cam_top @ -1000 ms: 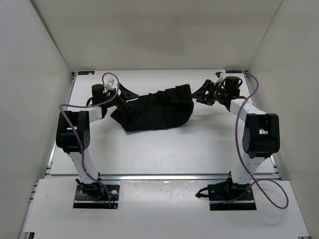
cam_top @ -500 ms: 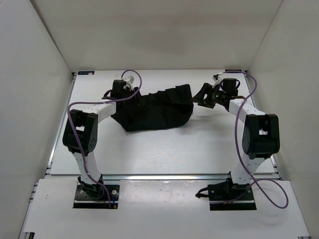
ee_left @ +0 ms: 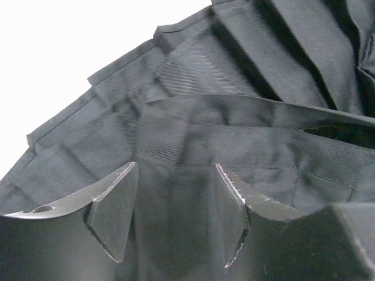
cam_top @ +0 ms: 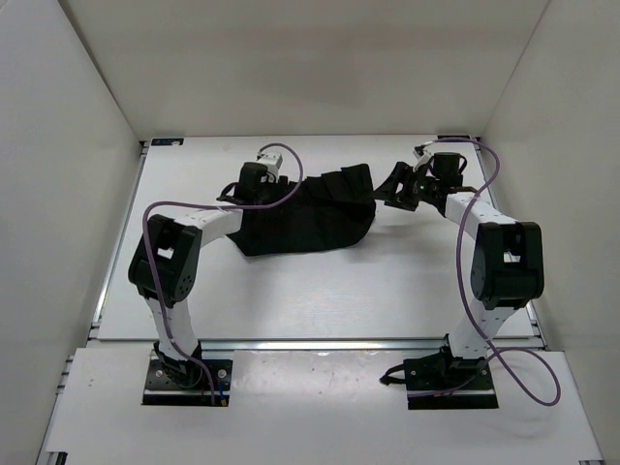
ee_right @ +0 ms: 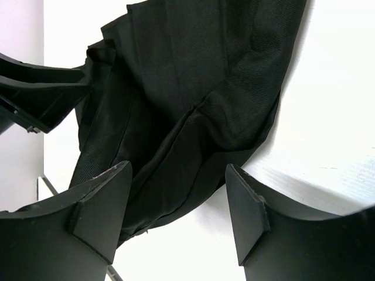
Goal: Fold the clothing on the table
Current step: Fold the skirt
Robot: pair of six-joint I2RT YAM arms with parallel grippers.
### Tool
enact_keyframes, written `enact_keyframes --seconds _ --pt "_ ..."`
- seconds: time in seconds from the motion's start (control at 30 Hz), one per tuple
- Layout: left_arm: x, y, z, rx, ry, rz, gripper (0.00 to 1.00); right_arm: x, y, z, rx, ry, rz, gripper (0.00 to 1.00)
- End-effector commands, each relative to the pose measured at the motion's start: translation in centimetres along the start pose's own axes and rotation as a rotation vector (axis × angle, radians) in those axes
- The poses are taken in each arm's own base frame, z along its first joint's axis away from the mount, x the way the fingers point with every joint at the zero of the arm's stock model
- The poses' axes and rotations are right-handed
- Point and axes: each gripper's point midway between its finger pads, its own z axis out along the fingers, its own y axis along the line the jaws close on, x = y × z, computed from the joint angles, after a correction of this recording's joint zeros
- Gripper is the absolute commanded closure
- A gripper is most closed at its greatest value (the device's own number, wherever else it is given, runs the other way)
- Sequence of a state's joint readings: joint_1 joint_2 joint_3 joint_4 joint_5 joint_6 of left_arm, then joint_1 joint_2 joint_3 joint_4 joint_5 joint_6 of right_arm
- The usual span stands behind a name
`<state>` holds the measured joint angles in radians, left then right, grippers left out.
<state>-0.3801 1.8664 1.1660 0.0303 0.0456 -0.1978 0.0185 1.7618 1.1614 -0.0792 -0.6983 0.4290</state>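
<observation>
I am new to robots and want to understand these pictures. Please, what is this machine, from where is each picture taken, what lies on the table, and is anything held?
The machine is two robot arms, a left arm and a right arm, bolted at the near edge of a white table. Each ends in a gripper with two fingers. The wide picture comes from a fixed camera above and behind the arms. The other two come from small cameras on the wrists, so each shows its own fingers at the bottom. On the table lies one piece of black pleated clothing, bunched up. The left gripper is over its left part, the right gripper at its right end. Both are open and nothing is held.
</observation>
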Motion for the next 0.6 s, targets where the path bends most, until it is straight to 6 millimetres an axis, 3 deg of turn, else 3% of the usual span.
enact_keyframes --seconds 0.0,0.1,0.2,0.23,0.27,0.33,0.37,0.43,0.47,0.57 --pt "-2.1 -0.3 0.0 -0.040 -0.071 0.100 0.35 -1.3 0.7 -0.5 -0.033 -0.039 -0.038 0.38" --pt "-1.5 -0.1 1.1 -0.048 -0.052 0.105 0.31 -1.0 0.5 -0.3 -0.029 -0.033 -0.031 0.39" --pt "-2.7 -0.8 2.0 -0.042 -0.062 0.113 0.41 -1.0 0.2 -0.4 -0.021 -0.033 -0.041 0.38" --pt "-1.9 -0.6 2.5 -0.048 -0.026 0.121 0.43 -1.2 0.3 -0.6 -0.019 -0.036 -0.043 0.37" --pt "-2.3 -0.9 2.8 -0.038 -0.024 0.124 0.54 -1.0 0.4 -0.6 -0.023 -0.028 -0.044 0.37" --pt "-1.5 -0.6 3.1 -0.045 0.017 0.113 0.91 -1.3 0.7 -1.0 -0.024 -0.040 -0.060 0.37" --pt "-1.7 -0.5 3.0 -0.044 0.012 0.107 1.00 -1.1 0.9 -1.1 -0.025 -0.035 -0.058 0.36" --pt "-2.2 -0.4 2.4 -0.042 0.007 0.106 1.00 -1.1 1.2 -1.6 -0.028 -0.041 -0.069 0.37" --pt "-2.5 -0.5 1.6 -0.042 0.000 0.108 1.00 -1.7 0.3 -2.4 -0.007 -0.062 -0.050 0.37" --pt "-4.3 -0.9 -1.7 -0.003 -0.045 0.075 1.00 -1.5 0.6 -3.7 -0.010 -0.079 -0.056 0.37"
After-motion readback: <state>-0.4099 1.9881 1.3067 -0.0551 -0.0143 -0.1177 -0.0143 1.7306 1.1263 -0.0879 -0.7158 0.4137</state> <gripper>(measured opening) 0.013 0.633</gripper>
